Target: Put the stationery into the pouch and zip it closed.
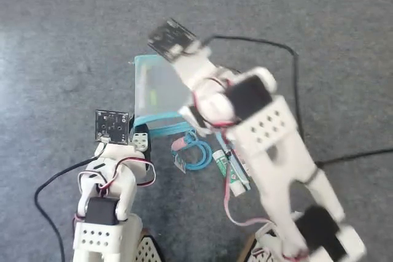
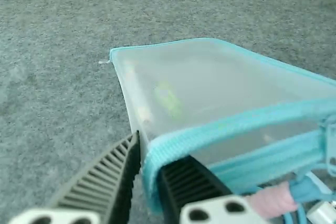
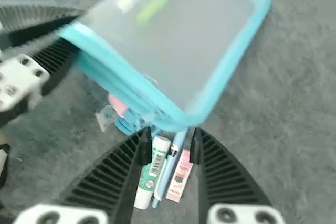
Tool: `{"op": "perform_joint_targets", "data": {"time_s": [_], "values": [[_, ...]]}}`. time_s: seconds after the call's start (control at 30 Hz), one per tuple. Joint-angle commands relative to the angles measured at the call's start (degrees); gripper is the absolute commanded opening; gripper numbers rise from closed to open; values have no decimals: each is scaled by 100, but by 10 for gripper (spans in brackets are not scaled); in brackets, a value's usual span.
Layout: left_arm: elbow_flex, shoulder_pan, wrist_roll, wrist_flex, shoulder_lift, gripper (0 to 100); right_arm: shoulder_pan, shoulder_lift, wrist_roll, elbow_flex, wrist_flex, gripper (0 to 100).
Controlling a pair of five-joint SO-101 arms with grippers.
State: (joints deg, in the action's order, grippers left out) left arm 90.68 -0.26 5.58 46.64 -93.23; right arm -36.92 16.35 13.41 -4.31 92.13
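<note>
The translucent pouch (image 1: 161, 87) with a teal zip edge lies at the table's middle, something green and pale inside it. My left gripper (image 1: 140, 140) is shut on the pouch's near-left corner; the teal zip edge (image 2: 157, 153) runs between its fingers (image 2: 122, 174). My right gripper (image 3: 169, 141) hovers open over the pouch's near-right corner (image 3: 178, 119), its jaws a little apart. Through that gap I see a glue stick (image 3: 149, 174), a blue pen (image 3: 167, 171) and a pink eraser (image 3: 180, 176) on the carpet. They lie near the right arm (image 1: 270, 145), just in front of the pouch.
A blue cord loop (image 1: 198, 154) with a pink tag (image 1: 179, 144) lies between the two arms. A black cable (image 1: 288, 53) curves behind the right arm. Grey carpet (image 1: 61, 59) stretches free to the left and behind the pouch.
</note>
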Motion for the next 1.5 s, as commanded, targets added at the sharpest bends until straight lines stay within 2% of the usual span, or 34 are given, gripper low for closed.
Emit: {"op": "perform_joint_targets", "data": {"time_s": [0.0, 0.17, 0.33, 0.47, 0.57, 0.8, 1.47], "values": [[-92, -18, 26, -149, -44, 12, 444, 1147, 273, 2171, -822, 125], [-75, -18, 26, -149, -35, 12, 954, 1921, 273, 4448, -1991, 130], [-66, -18, -105, -149, -44, 12, 1341, 2026, 308, 5354, -2730, 157], [-57, -18, -97, -88, -35, 12, 1253, 2088, 273, 6031, -3433, 195], [-57, -18, -123, 0, -70, 12, 1270, 2088, 220, 6286, -3767, 191], [127, -334, -132, -193, -70, 12, 1279, 2044, 44, 6321, -3837, 191], [215, -308, -132, -176, -70, 12, 1253, 2026, 0, 6857, -4163, 190]]}}
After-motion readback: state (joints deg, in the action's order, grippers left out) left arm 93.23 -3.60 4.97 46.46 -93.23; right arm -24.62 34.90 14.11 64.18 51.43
